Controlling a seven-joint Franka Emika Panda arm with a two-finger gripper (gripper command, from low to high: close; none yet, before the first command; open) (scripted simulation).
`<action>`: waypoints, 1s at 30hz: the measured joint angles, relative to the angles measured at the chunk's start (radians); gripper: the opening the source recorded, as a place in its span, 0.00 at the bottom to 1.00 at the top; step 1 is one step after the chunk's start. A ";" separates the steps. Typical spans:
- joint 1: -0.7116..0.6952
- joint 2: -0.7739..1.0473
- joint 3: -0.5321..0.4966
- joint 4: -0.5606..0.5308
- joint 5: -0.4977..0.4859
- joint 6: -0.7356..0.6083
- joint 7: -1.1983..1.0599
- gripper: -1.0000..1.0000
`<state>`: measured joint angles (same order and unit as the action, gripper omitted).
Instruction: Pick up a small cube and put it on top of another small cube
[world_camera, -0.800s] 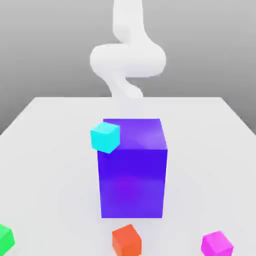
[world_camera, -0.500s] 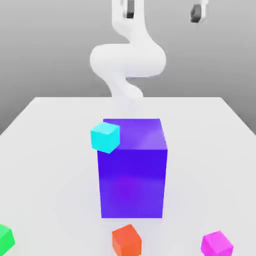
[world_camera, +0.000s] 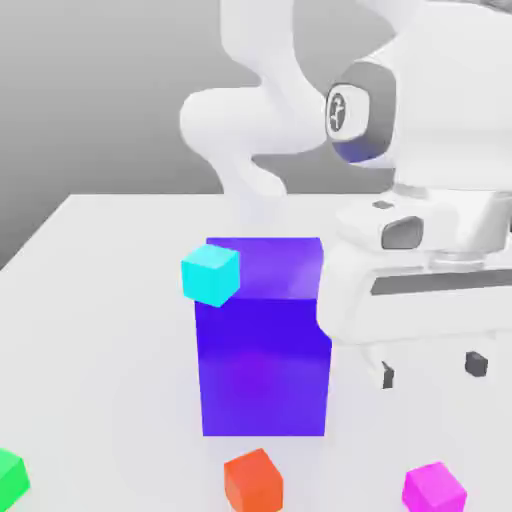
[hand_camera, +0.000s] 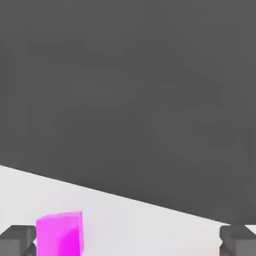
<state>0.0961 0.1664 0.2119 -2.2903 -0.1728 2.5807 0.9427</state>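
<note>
The small magenta cube (world_camera: 434, 489) rests on the white table at the front, on the exterior view's right; the hand view has it (hand_camera: 60, 234) close to one fingertip. My gripper (world_camera: 432, 370) hangs open a short way above it, its dark fingertips (world_camera: 477, 363) set wide apart and nothing between them. The small green cube (world_camera: 10, 476) lies at the front on the exterior view's left, cut by the picture's edge.
A big purple-blue block (world_camera: 265, 335) stands mid-table, just beside my hand on the exterior view's left. A small cyan cube (world_camera: 210, 274) sits at its upper left corner. A small orange-red cube (world_camera: 252, 481) lies in front of the block. The white table (world_camera: 100, 340) runs wide around them.
My hand has come down from the top of the exterior view to just above the magenta cube, beside the big block. The cubes have not moved.
</note>
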 joint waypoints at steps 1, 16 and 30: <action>0.008 0.036 0.003 0.000 -0.003 0.011 0.003 0.50; 0.093 0.367 -0.040 0.039 -0.068 0.189 0.056 0.00; -0.148 0.223 -0.082 0.040 0.044 -0.002 -0.168 0.00</action>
<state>-0.0521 0.3898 0.1301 -2.2506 -0.1284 2.5788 0.7742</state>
